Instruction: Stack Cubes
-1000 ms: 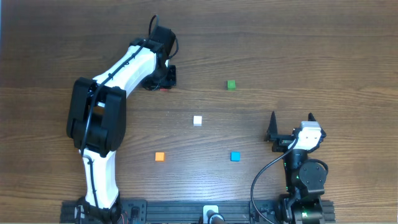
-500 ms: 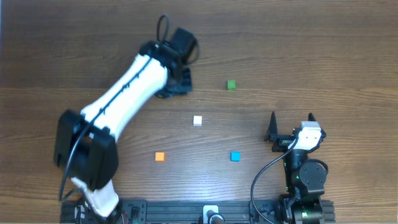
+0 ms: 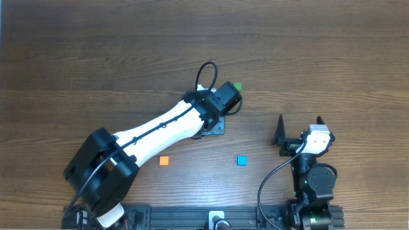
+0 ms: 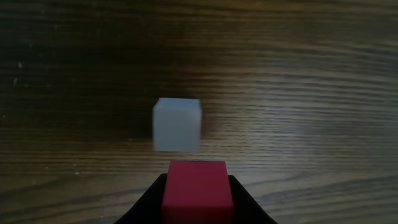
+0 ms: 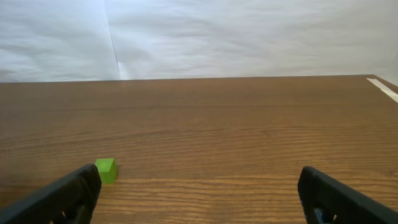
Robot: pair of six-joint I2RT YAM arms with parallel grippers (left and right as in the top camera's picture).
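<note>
Left gripper (image 4: 197,182) clamps red cube (image 4: 198,194), white cube (image 4: 177,124) near. Right gripper (image 5: 199,177) wide open, empty; green cube (image 3: 238,87) at its 10 o'clock.

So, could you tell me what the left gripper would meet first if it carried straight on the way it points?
Probably the white cube, just ahead of the red cube the left gripper holds; depth is unclear.

We see the left pincer (image 4: 198,210), gripping the red cube (image 4: 198,186), swung from the counter's (image 3: 319,51) far left rightward and nearer, now hanging just short of the white cube (image 4: 177,124)
</note>
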